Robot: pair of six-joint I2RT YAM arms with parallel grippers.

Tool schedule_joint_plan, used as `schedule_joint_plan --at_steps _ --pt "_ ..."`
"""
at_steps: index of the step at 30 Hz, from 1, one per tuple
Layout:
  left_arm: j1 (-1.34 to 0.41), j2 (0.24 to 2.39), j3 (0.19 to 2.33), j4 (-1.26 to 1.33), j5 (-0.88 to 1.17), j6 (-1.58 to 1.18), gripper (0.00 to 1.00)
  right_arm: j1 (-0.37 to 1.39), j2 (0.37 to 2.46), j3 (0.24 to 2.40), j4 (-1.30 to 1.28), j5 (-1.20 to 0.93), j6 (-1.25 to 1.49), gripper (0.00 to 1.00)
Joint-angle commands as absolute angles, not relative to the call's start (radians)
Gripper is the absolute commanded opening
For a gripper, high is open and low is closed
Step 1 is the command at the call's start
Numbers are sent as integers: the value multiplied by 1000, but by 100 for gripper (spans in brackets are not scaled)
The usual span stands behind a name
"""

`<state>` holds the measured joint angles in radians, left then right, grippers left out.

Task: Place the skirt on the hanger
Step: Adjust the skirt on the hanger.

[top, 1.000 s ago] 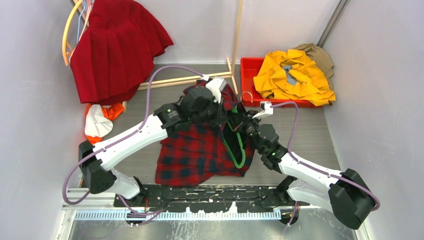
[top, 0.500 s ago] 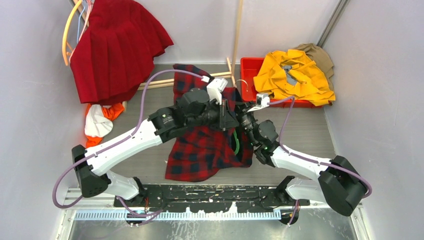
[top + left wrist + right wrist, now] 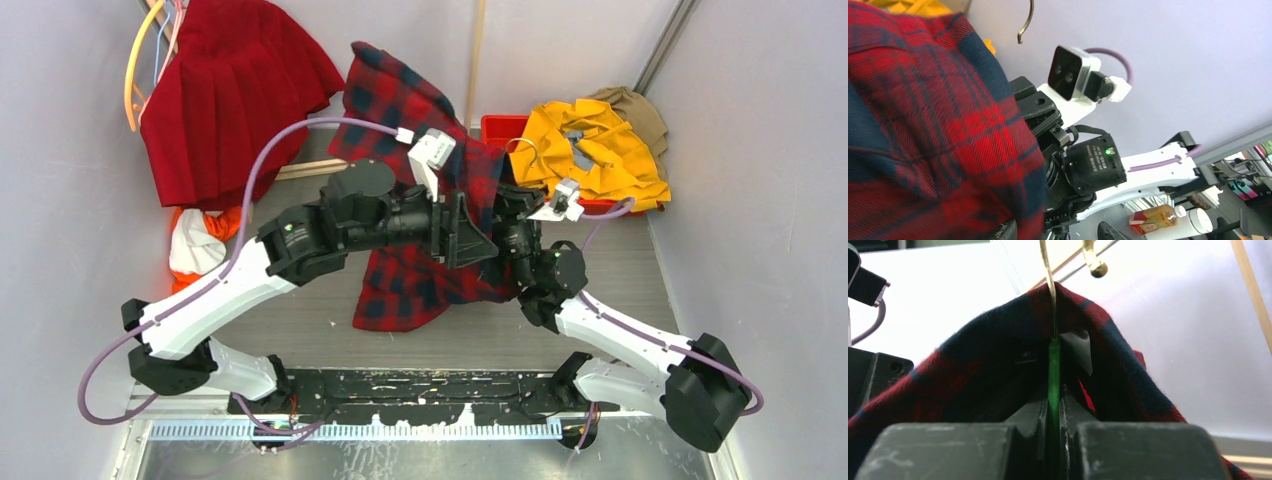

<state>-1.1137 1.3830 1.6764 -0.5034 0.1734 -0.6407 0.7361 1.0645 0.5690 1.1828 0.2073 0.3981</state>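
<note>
Right gripper (image 3: 1053, 407) just hoisted the red-and-black plaid fabric skirt (image 3: 405, 95) on its thin green hanger (image 3: 1053, 367) up and back off the grey table (image 3: 300, 325).

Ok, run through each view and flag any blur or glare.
Top external: evenly lit and sharp. Left wrist: the plaid skirt looms close to the lens, slightly soft. Right wrist: background at top left blown out white, own fingers blurred, the green hanger between them clearer.
</note>
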Motion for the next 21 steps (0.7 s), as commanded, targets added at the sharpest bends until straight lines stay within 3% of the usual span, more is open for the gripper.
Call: schedule_joint_plan --at_steps 1,4,7,9,11,21 --pt "-1132 1317 1825 -635 146 -555 58 735 993 629 1370 214 408 1" --pt "-1132 1310 1932 -724 30 -501 62 735 970 621 1371 195 427 1" --pt "-1133 1321 2054 -748 -60 -464 73 736 953 608 1378 185 445 1" --pt "-1132 1353 2136 -772 -122 -444 88 735 946 604 1380 177 453 1" --pt "-1131 1395 2192 -783 -177 -428 94 736 944 609 1385 158 459 1" --pt "-1119 1517 2223 -705 -322 -427 99 741 963 652 1429 101 496 1"
